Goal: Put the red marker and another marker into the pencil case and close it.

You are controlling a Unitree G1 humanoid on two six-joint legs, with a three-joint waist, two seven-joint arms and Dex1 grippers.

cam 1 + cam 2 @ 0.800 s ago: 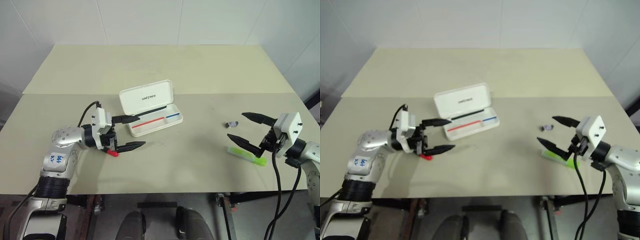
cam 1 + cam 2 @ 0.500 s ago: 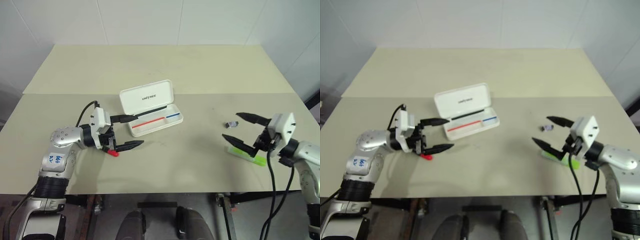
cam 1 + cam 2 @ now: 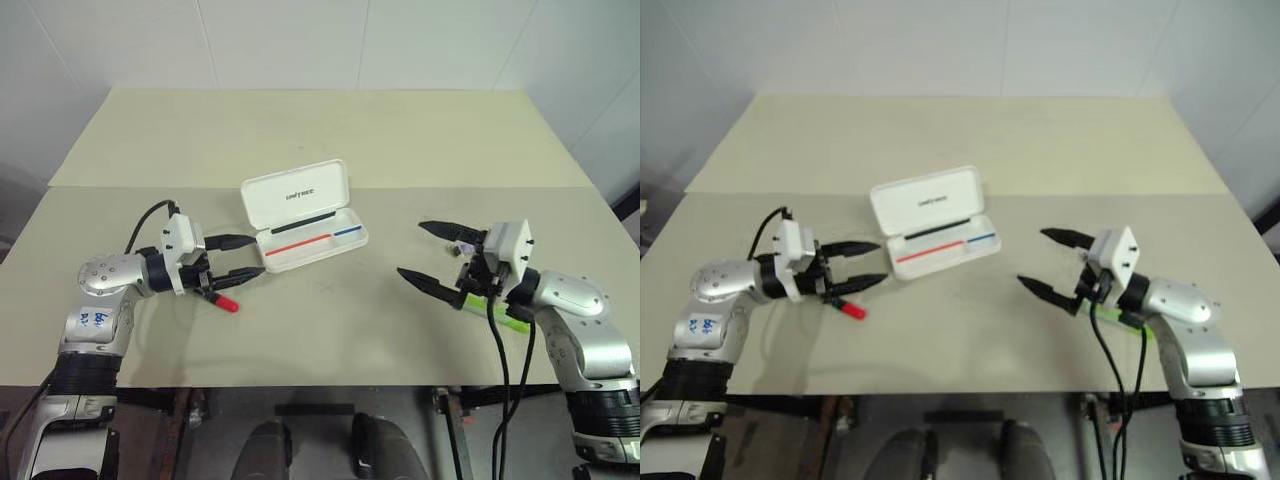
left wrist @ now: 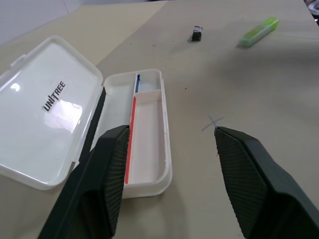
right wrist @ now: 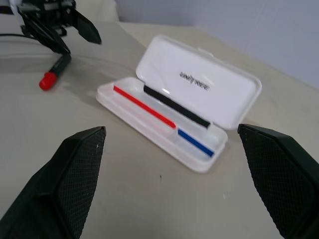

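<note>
Head view: two markers [image 3: 226, 303] (one case [image 3: 303, 215])

Both arms level, jaws apart

A robot test lab, by the look of it: a plain beige table [image 3: 420, 140] set against bare white tiled walls [image 3: 300, 40], with loose cables [image 3: 500, 350] trailing off its near edge

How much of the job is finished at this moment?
Only the opening looks done: the pencil case lies open and empty. The red marker and green marker lie on the table. The left gripper and right gripper are open, holding nothing. Loading and closing remain.
</note>
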